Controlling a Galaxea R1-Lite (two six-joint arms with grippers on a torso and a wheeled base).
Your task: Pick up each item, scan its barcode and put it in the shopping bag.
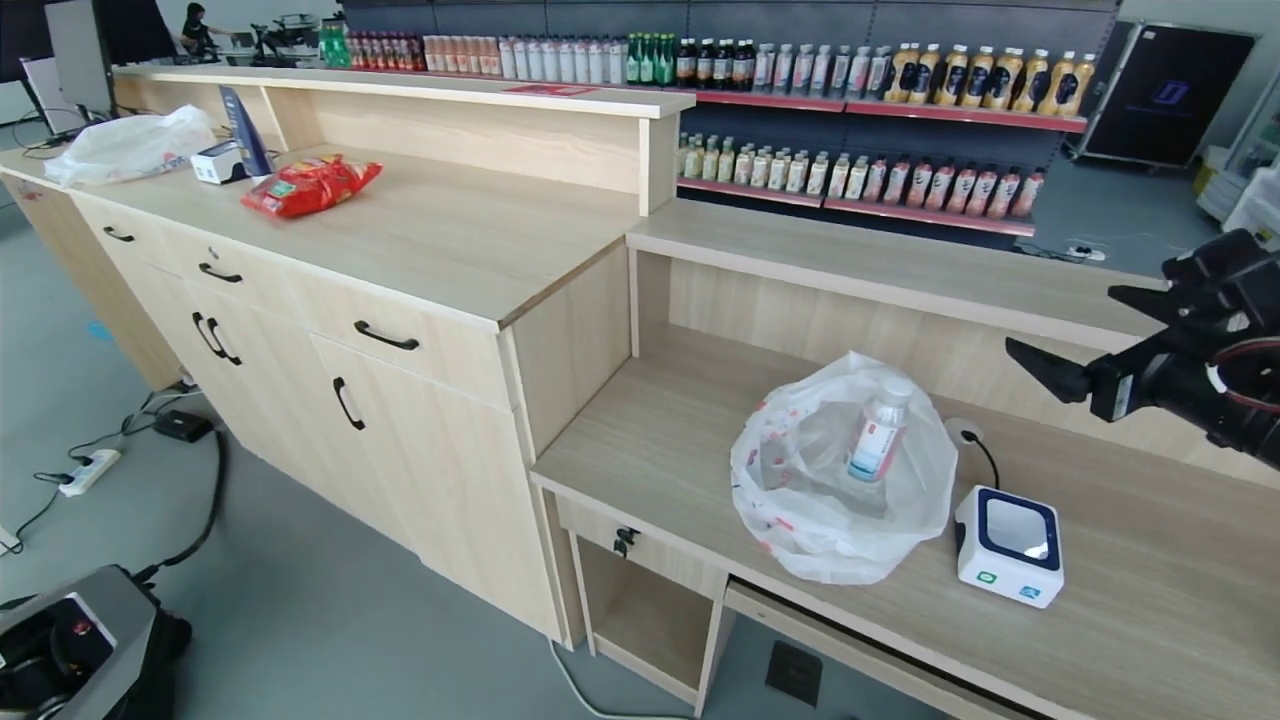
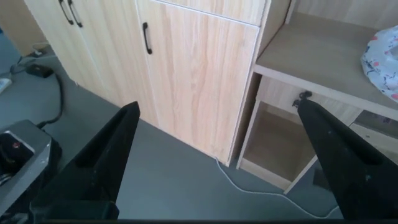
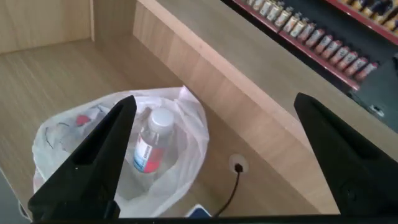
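Bottle (image 1: 880, 432) near upright in shopping bag (image 1: 800, 530) on counter (image 1: 1150, 570), cap up, long axis leaning slightly; right pincer (image 1: 1095, 335) wide, empty, off right of bag; left pincer (image 2: 219, 107) wide, empty

Overall light: bright and even on all three of my feeds; the counter (image 1: 1150, 570) is fully lit.
Source: diffuse, from above; I cannot pick out a single lamp.
Shadows: soft. There is a faint one beside the shopping bag (image 1: 800, 500) and deeper shade in the recess (image 1: 640, 610) under the desk.
Glare: a pale reflection on the scanner (image 1: 1010, 545) screen, white highlights on the bag's plastic, and a mild sheen on the floor (image 1: 300, 600).
Distortion: my head view bows the drinks shelves (image 1: 860, 105) and tilts lines near the edges.
Contrast: the left gripper (image 2: 217, 106) and right gripper (image 3: 214, 98) look near-black against the bright wood.
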